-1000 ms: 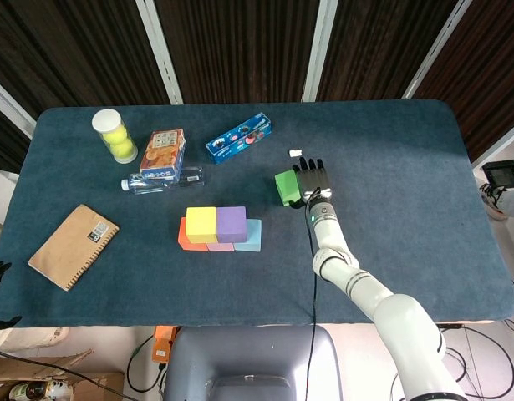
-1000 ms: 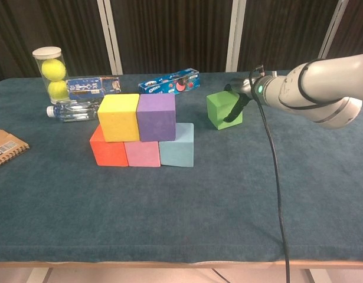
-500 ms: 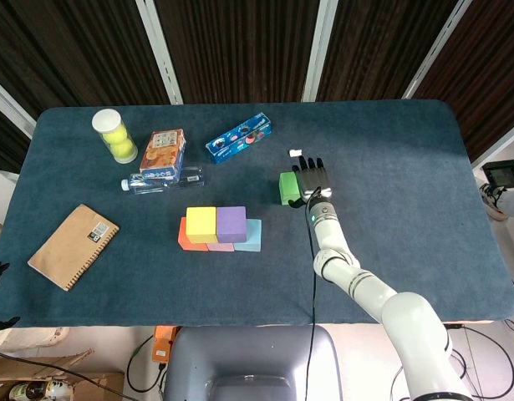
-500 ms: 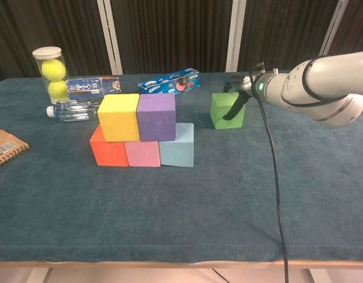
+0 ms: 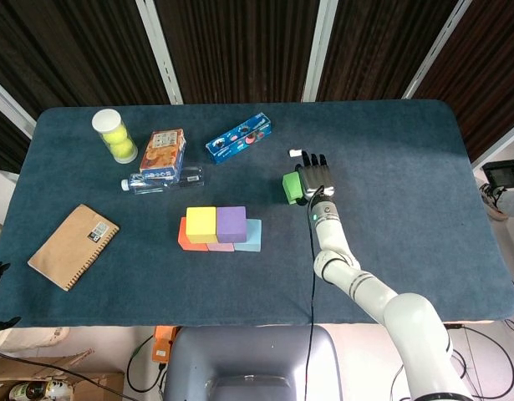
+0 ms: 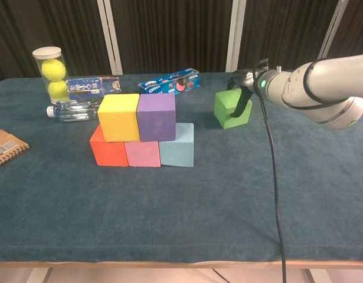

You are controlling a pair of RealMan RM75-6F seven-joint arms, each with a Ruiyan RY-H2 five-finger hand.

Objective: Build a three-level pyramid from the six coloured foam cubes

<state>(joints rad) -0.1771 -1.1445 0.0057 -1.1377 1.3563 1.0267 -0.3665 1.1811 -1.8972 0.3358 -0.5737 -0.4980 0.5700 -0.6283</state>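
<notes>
Chest view: green cube (image 6: pixel 230 108) in right hand (image 6: pixel 243 88), tilted, right of pyramid.

table cloth (image 6: pixel 228 200): matt felt | green cube (image 6: pixel 228 107): matt foam | tennis-ball tube (image 6: pixel 51 73): clear plastic

My right hand (image 6: pixel 245 94) covers the green cube's (image 6: pixel 229 109) far side. My left hand is out of frame — the notebook (image 6: pixel 4 147) is cut off at the edge.

Green cube (image 6: pixel 231 109); yellow cube (image 6: pixel 118 117), purple cube (image 6: pixel 156 117); dark blue table (image 6: pixel 181 212).
</notes>
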